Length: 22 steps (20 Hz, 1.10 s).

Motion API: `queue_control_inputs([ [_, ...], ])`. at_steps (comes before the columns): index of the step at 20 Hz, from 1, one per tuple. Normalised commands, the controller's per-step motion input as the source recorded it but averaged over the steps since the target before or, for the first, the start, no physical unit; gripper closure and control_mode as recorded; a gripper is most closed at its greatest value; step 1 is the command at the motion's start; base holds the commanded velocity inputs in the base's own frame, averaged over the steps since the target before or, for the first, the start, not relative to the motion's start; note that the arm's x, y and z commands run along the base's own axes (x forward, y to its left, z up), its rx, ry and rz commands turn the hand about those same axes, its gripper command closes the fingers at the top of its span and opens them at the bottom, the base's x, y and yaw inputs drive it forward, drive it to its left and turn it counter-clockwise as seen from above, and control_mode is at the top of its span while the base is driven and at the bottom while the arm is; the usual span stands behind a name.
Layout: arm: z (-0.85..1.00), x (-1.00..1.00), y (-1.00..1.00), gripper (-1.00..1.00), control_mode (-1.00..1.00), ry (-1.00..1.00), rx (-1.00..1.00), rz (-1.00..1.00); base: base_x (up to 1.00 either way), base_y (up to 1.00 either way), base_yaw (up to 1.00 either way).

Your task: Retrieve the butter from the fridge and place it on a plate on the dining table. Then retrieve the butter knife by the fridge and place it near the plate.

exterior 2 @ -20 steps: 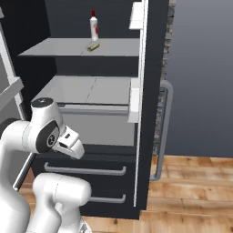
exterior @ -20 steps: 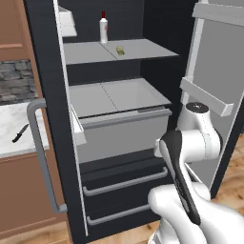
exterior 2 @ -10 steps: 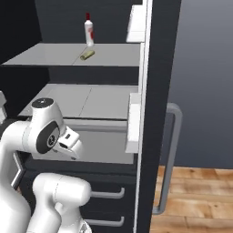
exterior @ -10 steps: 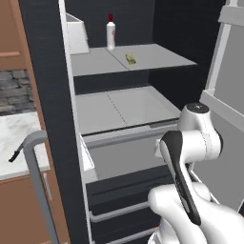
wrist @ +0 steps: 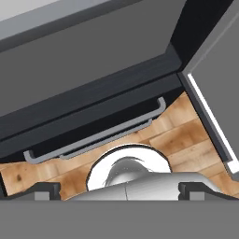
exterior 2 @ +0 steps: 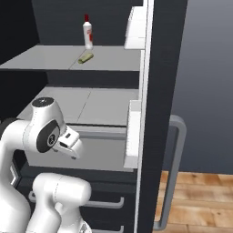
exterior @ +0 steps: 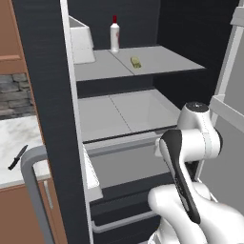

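The fridge (exterior: 43, 71) stands open, its grey shelves straight ahead. The butter (exterior: 136, 62) (exterior 2: 85, 58), a small pale yellow-olive stick, lies on the upper shelf. The butter knife (exterior: 17, 157) lies on the marble counter left of the fridge. My arm is folded low in front of the lower shelf, well below the butter. My gripper (wrist: 120, 190) points down at the fridge's drawer handles and the wooden floor. It is open with nothing between its fingertips (wrist: 46, 190). The plate and the dining table are out of view.
A white bottle with a red cap (exterior: 114, 34) (exterior 2: 87, 32) stands behind the butter. White door bins (exterior: 81, 43) (exterior 2: 136, 27) flank the shelf. Both open doors with grey bar handles (exterior: 35, 190) (exterior 2: 175, 173) stand close on either side. Two lower drawers (wrist: 93, 135) are shut.
The whole picture has shifted: the base has driven closer to the fridge, so shelves and butter look larger. The arm stays folded and the gripper stays open.
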Motion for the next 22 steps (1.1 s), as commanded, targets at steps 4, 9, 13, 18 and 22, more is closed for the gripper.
queue_control_inputs([
  [4, 0.00, 0.00, 0.00, -1.00, 1.00, 0.00, 0.00, 0.00, 0.64, 0.08, 0.00],
  [9, 0.00, 0.10, 0.00, -1.00, -1.00, 0.00, 0.00, 0.00, 0.29, 0.02, 0.00],
  [13, 0.15, 0.07, 0.03, -1.00, -1.00, -0.04, -0.02, 0.00, 0.00, 0.00, 0.00],
  [18, 0.40, 0.01, 0.05, -1.00, -1.00, -0.17, -0.08, 0.00, 0.00, 0.00, 0.00],
  [22, 0.49, 0.01, 0.14, -1.00, -1.00, -0.39, -0.02, 0.00, 0.00, 0.00, 0.00],
])
